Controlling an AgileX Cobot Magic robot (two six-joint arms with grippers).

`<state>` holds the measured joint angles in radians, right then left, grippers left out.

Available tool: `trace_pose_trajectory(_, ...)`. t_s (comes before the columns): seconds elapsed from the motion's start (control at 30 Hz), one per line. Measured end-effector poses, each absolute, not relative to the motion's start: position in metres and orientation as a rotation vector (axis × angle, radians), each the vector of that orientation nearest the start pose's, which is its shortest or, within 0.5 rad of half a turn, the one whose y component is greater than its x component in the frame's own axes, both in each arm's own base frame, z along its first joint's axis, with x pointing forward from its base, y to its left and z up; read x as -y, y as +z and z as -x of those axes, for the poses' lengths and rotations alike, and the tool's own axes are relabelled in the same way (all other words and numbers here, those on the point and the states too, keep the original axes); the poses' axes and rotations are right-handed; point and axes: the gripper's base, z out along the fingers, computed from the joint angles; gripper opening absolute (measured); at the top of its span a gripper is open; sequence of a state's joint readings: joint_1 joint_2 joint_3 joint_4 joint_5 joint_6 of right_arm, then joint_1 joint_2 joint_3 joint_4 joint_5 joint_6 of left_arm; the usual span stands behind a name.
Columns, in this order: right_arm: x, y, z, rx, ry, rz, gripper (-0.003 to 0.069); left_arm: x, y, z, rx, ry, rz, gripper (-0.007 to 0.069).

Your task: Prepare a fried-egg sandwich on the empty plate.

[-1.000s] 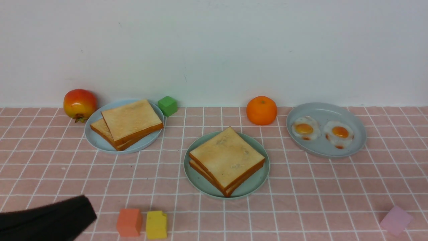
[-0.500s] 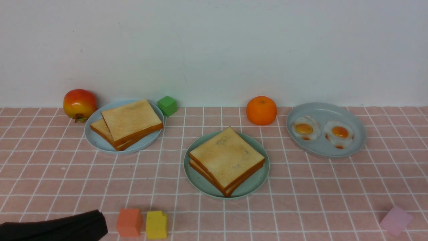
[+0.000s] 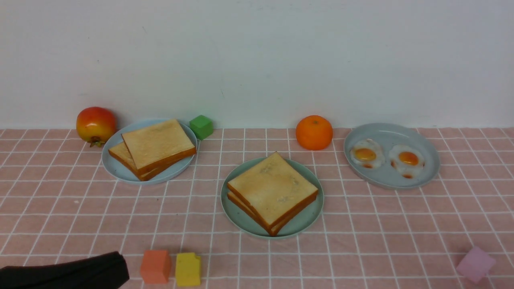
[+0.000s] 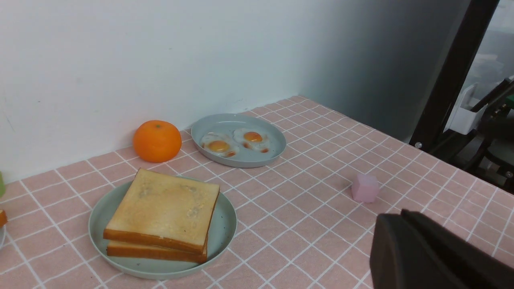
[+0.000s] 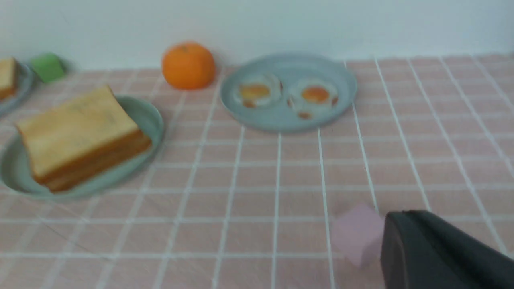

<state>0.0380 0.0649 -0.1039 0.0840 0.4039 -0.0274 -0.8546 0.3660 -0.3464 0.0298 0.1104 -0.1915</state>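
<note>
Judging handling: the fried-egg sandwich looks light and foam-like, its two toast slices stiff enough to keep their square shape; no egg shows between the slices in any view, so I cannot confirm one is there.
Fragility: probably low, though the top slice could slide off the lower one if nudged sideways.
Grasp point: a crust edge overhanging toward the near rim seems the best place to pinch, thin side between the jaws.
Location: the sandwich sits on the empty plate, mid-desk, between the toast plate and the egg plate.
Left pincer: jaws together, nothing held, raised over the near left edge of the desk, just beside the orange block, well apart from the sandwich.
Right pincer: jaws together, empty, near the pink block; it is out of the front view.
Spare eggs: two fried eggs lie on the egg plate.
</note>
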Motion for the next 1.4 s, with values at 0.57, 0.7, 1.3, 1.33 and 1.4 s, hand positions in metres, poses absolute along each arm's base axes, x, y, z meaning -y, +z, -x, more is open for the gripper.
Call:
trace_pose_trajectory(0.57,-0.001,0.173,-0.052,-1.879,0.035,-0.002,0.0005,0.068,0.293,-0.060,-1.586,-0.772,-0.569,0.0014)
trace_pose_trajectory(0.7,-0.001,0.173,-0.052,-1.879,0.035,-0.003,0.0007,0.068,0.293,-0.060,-1.586,-0.772,-0.569,0.0015)
trace_pose_trajectory(1.3,-0.001,0.173,-0.052,-1.879,0.032,-0.001,0.0007,0.065,0.294,-0.061,-1.574,-0.739,-0.559,0.0029)
trace_pose_trajectory(1.33,-0.001,0.173,-0.052,-1.879,0.032,-0.001,0.0007,0.062,0.296,-0.061,-1.561,-0.713,-0.537,0.0024)
trace_pose_trajectory(1.4,-0.001,0.173,-0.052,-1.879,0.032,-0.001,0.0007,0.050,0.298,-0.060,-1.527,-0.653,-0.446,-0.0004)
